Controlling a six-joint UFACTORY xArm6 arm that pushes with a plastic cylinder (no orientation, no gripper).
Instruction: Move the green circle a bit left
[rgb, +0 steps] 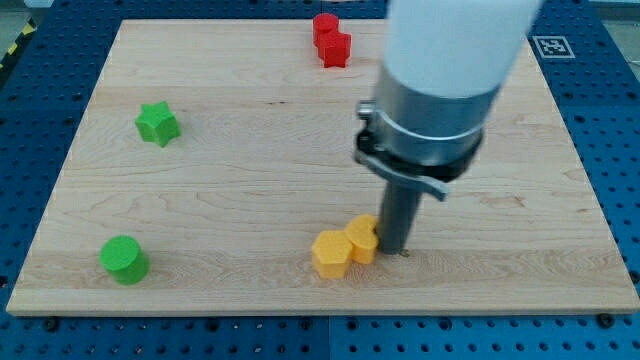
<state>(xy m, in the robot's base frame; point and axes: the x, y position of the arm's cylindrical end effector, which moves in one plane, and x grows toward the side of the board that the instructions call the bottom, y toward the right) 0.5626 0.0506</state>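
Observation:
The green circle (124, 259) is a short round block near the board's lower left corner. My tip (393, 250) rests on the board at the lower middle, far to the right of the green circle. It sits just right of two yellow blocks, a hexagon (330, 253) and a second yellow block (362, 238), and appears to touch the right one.
A green star (157, 124) lies at the view's upper left. Two red blocks (331, 41) sit together at the top edge of the wooden board (250, 160). The arm's white and grey body (440, 90) hangs over the board's right middle.

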